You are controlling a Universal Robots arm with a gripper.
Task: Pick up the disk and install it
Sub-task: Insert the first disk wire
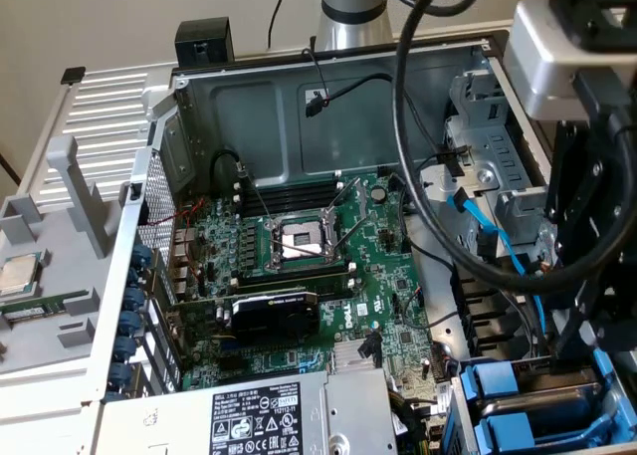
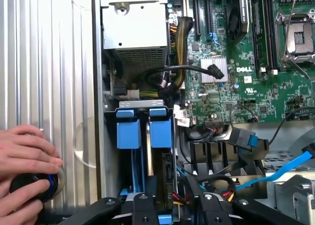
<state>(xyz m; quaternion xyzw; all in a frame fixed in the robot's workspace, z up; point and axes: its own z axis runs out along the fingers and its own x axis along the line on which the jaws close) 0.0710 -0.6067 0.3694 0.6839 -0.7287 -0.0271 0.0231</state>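
Main risk sits right at the pincer [image 2: 174,210]: if the disk [image 2: 160,134] goes even a bit crooked in its slot it'll bind on the bay rails. A push from above would then prob. jam it or flex the blue carrier. The pincer hangs low over the drive bay, at the near corner of the case on the ext. view's right, w/ the disk's long edge running up under it. Clamped on the disk or just standing over it? Can't tell from here. The disk, as I read it, is the farther of the two blue-carrier drives in the bay, seen edge-on and in line w/ the pincer. The other carrier [image 2: 127,134] is just beside it on the near side, so a sideways slip could knock that one too.

Next out: a blue SATA cable [image 2: 283,172] and a bunch of power leads [image 2: 224,191] lie just beside the bay on the far side, easy to snag or pinch. The arm's thick black cable loop [image 1: 403,87] droops over the case's right side in the ext. view and could catch on the drive cage [image 1: 488,146]. The PSU [image 2: 134,25] sits to the ext. view's left of the bay. A person's hands [image 2: 24,153] are on a black knob [image 2: 29,185] on the ribbed panel [image 2: 49,62] by the bay. That's close enough to the arm to worry about.
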